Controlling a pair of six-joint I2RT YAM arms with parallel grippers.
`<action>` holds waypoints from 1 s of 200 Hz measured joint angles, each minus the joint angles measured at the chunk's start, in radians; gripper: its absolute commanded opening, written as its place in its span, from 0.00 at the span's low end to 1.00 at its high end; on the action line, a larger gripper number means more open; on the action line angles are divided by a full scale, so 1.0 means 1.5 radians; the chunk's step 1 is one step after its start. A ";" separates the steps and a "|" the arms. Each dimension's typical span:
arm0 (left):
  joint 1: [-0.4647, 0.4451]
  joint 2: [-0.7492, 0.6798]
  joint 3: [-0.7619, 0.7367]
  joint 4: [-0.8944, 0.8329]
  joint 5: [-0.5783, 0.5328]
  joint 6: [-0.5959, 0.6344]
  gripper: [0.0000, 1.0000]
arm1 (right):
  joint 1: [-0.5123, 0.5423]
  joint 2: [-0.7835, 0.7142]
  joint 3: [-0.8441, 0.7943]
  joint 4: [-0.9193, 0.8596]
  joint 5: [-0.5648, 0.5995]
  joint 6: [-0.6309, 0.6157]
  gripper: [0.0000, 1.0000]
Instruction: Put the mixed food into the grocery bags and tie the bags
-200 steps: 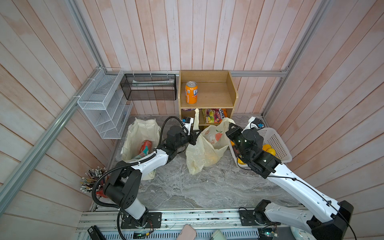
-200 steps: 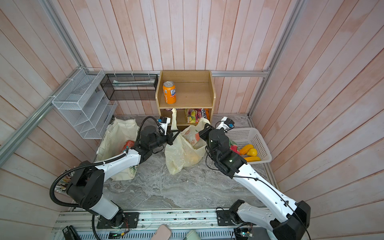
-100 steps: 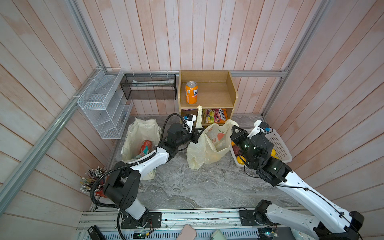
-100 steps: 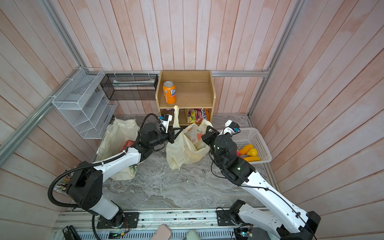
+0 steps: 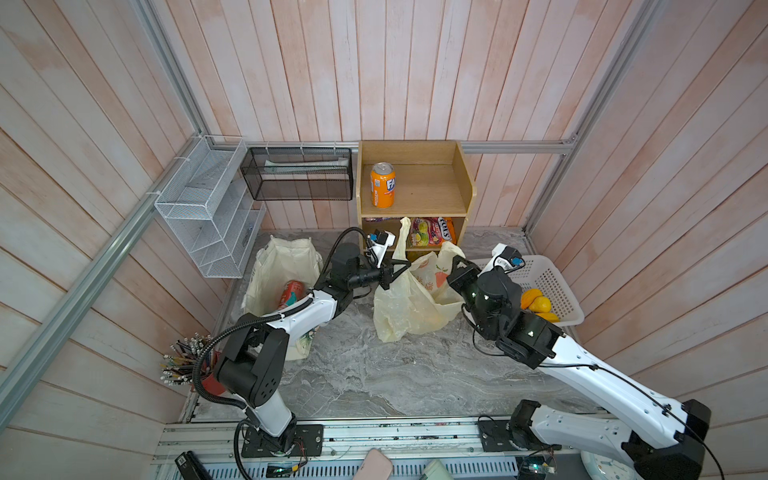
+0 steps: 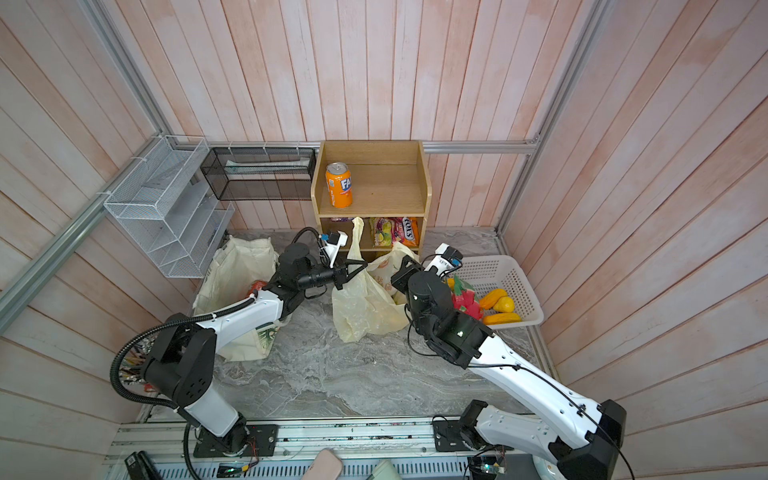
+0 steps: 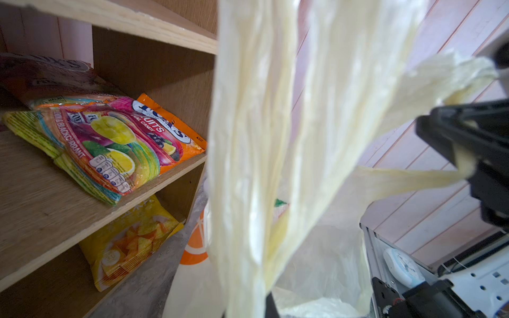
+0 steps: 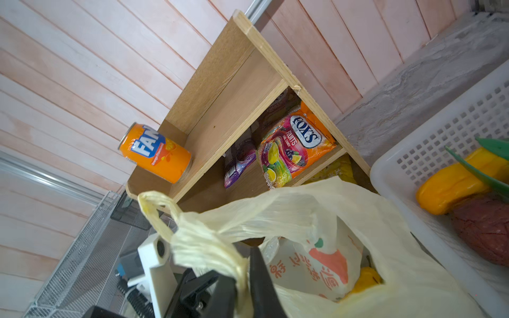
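The pale-yellow plastic grocery bag point(image 5: 409, 307) printed with oranges stands mid-table in both top views. My left gripper point(image 5: 404, 265) is shut on one of its handles, whose loop point(image 5: 402, 235) sticks up above the jaws. My right gripper point(image 5: 456, 264) is on the bag's other side. In the right wrist view its narrow jaws point(image 8: 242, 265) hold a bunched handle point(image 8: 203, 247). Something yellow point(image 8: 366, 278) lies inside the bag. At the left, the red can point(image 5: 293, 291) sits in the open cream canvas tote point(image 5: 286, 255).
A wooden shelf unit point(image 5: 419, 191) stands at the back with an orange soda can point(image 5: 382, 185) and candy packets point(image 5: 432, 230). A white perforated basket point(image 5: 555, 278) holding yellow fruit point(image 5: 536, 301) is close by my right arm. Wire racks point(image 5: 208, 199) hang on the left wall.
My right arm's elbow is in nearly the same place and its gripper stayed at the bag's handle. My left gripper shifted slightly right with its handle.
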 measured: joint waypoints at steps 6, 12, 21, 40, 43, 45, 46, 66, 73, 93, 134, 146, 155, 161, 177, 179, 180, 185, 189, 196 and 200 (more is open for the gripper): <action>0.002 0.001 0.000 0.001 0.009 0.001 0.00 | -0.035 0.006 0.006 0.000 -0.040 -0.008 0.46; 0.004 0.001 0.000 0.001 0.017 0.002 0.00 | -0.072 0.013 0.014 -0.001 -0.085 -0.018 0.50; 0.005 0.001 0.000 0.002 0.027 0.003 0.00 | -0.119 0.025 0.030 -0.002 -0.153 -0.035 0.56; 0.007 0.001 0.000 0.001 0.043 0.005 0.00 | -0.192 0.051 0.072 -0.017 -0.288 -0.075 0.64; 0.007 0.001 0.000 0.001 0.045 0.005 0.00 | -0.200 0.053 0.078 -0.019 -0.307 -0.079 0.65; 0.008 0.001 0.000 0.001 0.046 0.005 0.00 | -0.202 0.054 0.080 -0.019 -0.315 -0.082 0.66; 0.008 0.001 0.000 0.001 0.048 0.005 0.00 | -0.205 0.054 0.082 -0.021 -0.324 -0.089 0.67; 0.012 0.001 0.000 0.001 0.054 0.005 0.00 | -0.230 0.046 0.098 -0.035 -0.407 -0.131 0.76; 0.014 0.001 0.000 0.001 0.056 0.005 0.00 | -0.237 0.037 0.099 -0.037 -0.431 -0.145 0.78; 0.020 0.001 0.000 0.001 0.064 0.005 0.00 | -0.264 0.002 0.099 -0.045 -0.488 -0.189 0.79; 0.028 0.001 0.000 0.000 0.067 0.005 0.00 | -0.326 -0.099 0.043 -0.030 -0.540 -0.259 0.81; 0.030 0.001 0.000 -0.002 0.068 0.005 0.00 | -0.348 -0.137 -0.009 -0.022 -0.543 -0.267 0.81; 0.031 0.001 0.000 -0.002 0.068 0.005 0.00 | -0.363 -0.159 -0.049 -0.019 -0.543 -0.267 0.79; 0.032 0.001 0.000 -0.003 0.069 0.005 0.00 | -0.374 -0.174 -0.078 -0.017 -0.544 -0.266 0.77; 0.035 0.001 0.000 -0.004 0.069 0.005 0.00 | -0.396 -0.200 -0.151 -0.017 -0.548 -0.261 0.73; 0.035 0.001 0.001 -0.005 0.069 0.005 0.00 | -0.397 -0.202 -0.159 -0.017 -0.549 -0.260 0.73; 0.035 0.001 0.001 -0.005 0.069 0.005 0.00 | -0.397 -0.203 -0.162 -0.018 -0.549 -0.260 0.73; 0.036 0.001 0.001 -0.005 0.069 0.005 0.00 | -0.400 -0.207 -0.180 -0.021 -0.551 -0.259 0.72; 0.037 0.001 0.001 -0.005 0.069 0.005 0.00 | -0.401 -0.209 -0.193 -0.024 -0.554 -0.256 0.71; 0.038 0.001 0.002 -0.006 0.071 0.005 0.00 | -0.402 -0.213 -0.211 -0.028 -0.559 -0.254 0.67; 0.038 0.001 0.002 -0.007 0.071 0.005 0.00 | -0.402 -0.215 -0.220 -0.030 -0.562 -0.252 0.64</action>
